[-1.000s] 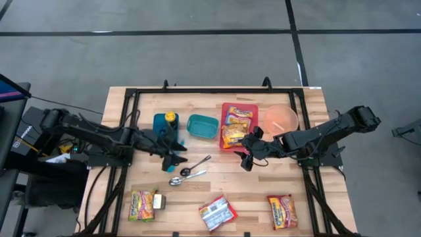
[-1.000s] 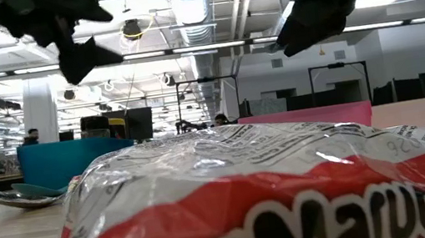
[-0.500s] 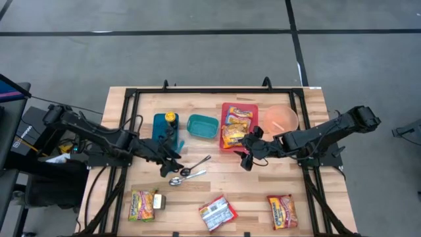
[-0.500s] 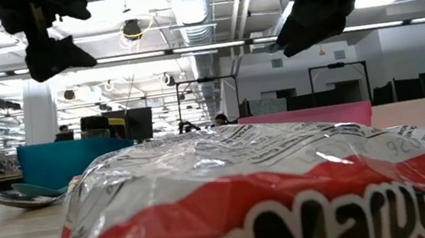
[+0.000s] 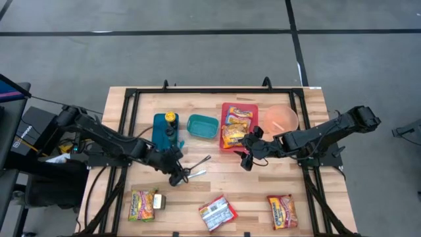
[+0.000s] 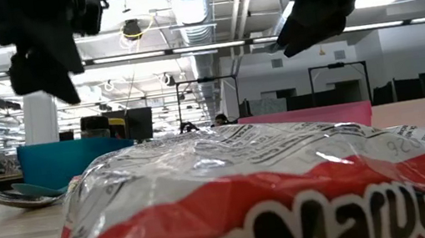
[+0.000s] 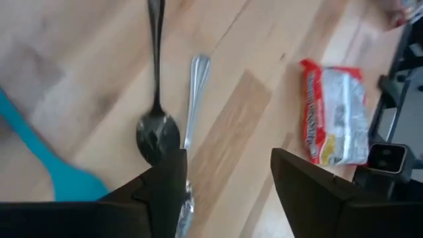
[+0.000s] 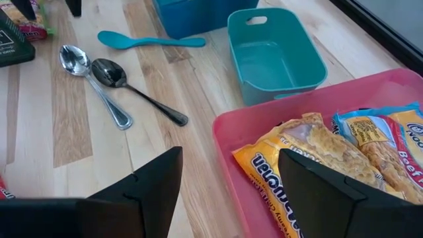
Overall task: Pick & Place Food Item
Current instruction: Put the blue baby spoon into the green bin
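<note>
Large white letters "Maruc", cut off at the edge, were read on the red band of the noodle packet [image 6: 234,208] filling the low view. Small print higher on that wrapper was seen but could not be made out. In the right wrist view, the word "Maruchan" was read on a yellow packet [image 8: 297,165] lying in the pink tray [image 8: 228,142]. The word "Beef" was legible on the packet beside it.
</note>
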`<action>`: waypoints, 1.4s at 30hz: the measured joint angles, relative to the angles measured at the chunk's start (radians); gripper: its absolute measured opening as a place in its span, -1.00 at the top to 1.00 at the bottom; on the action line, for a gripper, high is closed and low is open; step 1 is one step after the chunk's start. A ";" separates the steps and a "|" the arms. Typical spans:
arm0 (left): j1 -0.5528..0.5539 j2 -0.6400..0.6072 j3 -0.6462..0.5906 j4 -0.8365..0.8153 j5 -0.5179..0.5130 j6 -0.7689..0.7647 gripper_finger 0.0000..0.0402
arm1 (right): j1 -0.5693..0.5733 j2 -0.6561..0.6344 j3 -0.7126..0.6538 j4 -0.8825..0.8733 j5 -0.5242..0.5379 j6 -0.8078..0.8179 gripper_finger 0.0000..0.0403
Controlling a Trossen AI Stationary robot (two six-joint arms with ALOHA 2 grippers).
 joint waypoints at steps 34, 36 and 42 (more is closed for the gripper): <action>-0.043 0.119 0.000 -0.231 -0.032 0.085 0.20 | 0.001 0.000 0.000 -0.029 -0.002 0.000 -0.22; -0.057 0.119 0.000 -0.231 -0.033 0.167 0.21 | 0.001 0.000 0.000 -0.030 -0.002 0.000 -0.22; -0.087 0.119 -0.002 -0.231 -0.041 0.352 0.23 | 0.001 0.000 0.000 -0.032 -0.001 -0.001 -0.22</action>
